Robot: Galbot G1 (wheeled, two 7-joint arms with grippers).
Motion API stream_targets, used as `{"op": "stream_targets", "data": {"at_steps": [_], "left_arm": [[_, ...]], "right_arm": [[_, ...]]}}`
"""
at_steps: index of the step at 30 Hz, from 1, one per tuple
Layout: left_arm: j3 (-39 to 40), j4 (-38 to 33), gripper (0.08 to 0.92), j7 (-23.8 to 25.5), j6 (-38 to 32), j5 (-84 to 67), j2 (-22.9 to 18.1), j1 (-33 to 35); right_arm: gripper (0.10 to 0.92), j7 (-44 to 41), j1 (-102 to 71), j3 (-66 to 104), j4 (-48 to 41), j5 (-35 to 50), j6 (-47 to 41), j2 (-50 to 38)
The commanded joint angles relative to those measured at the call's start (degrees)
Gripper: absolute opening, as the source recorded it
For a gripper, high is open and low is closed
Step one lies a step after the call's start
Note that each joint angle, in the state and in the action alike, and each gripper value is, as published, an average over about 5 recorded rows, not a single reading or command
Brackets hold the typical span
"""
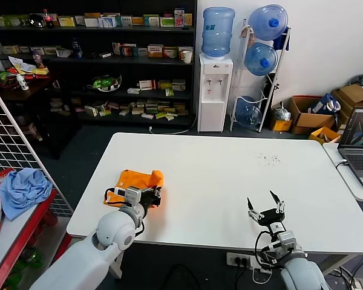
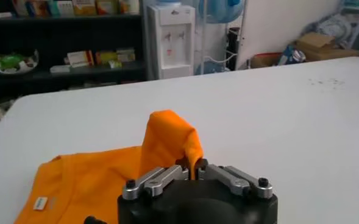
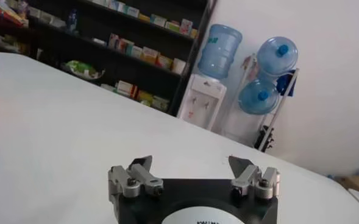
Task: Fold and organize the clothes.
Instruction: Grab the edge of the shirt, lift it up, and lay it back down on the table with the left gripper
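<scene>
The orange T-shirt (image 1: 136, 180) lies bunched on the white table (image 1: 230, 181) near its left front corner. My left gripper (image 1: 151, 196) is shut on a fold of the shirt's fabric. In the left wrist view the gripper (image 2: 194, 167) pinches that fold, which stands up as a peak above the rest of the T-shirt (image 2: 100, 179). A small white label shows at the shirt's edge. No lettering shows. My right gripper (image 1: 265, 206) is open and empty over the table's front right part, far from the shirt; it also shows in the right wrist view (image 3: 191, 163).
A light blue cloth (image 1: 24, 190) lies on a red-edged side table at the far left. A laptop (image 1: 358, 145) sits on a desk at the right. Shelves, a water dispenser (image 1: 215, 90) and bottles stand behind the table.
</scene>
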Motion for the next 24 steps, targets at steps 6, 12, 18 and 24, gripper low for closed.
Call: {"op": "stream_targets", "data": {"at_steps": [6,12,18,24], "left_arm": [[7.2,15.4,0.153,-2.5,-8.2,4.5,-26.5,-4.2],[4.4,16.8,0.309,-3.1,-16.9,-0.7,-28.3,-3.9],[1.4,13.0,0.482,-1.3,-22.6,-3.7,-25.9,-2.0],[-3.0,5.8,0.655,3.3,-23.1,2.1,-16.4,2.7]], "right_arm": [[0.823,-0.2,-0.9,1.2,0.5,0.7,-0.3,-0.3],[0.823,-0.2,-0.4,0.5,0.4,0.7,-0.6,0.0],[0.823,-0.2,0.2,0.0,0.8,0.8,-1.1,0.3],[0.823,-3.1,0.0,1.5,1.8,3.8,-1.4,0.9]]}}
